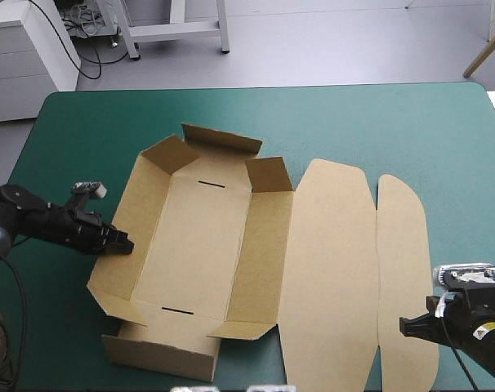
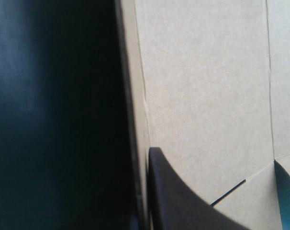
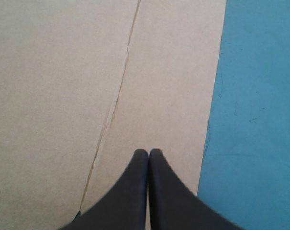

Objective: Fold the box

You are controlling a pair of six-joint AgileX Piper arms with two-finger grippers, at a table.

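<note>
The high view shows the box (image 1: 200, 245) in the middle of the tabletop (image 1: 354, 122), its raised left wall pinched by the fingers of the left gripper (image 1: 127, 243), while the right gripper (image 1: 403, 327), fingers pressed together and empty, is over the flat lid's outer flap.

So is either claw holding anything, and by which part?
The left claw pinches the box by its left wall's rim; the right claw, shut, holds nothing.
</note>
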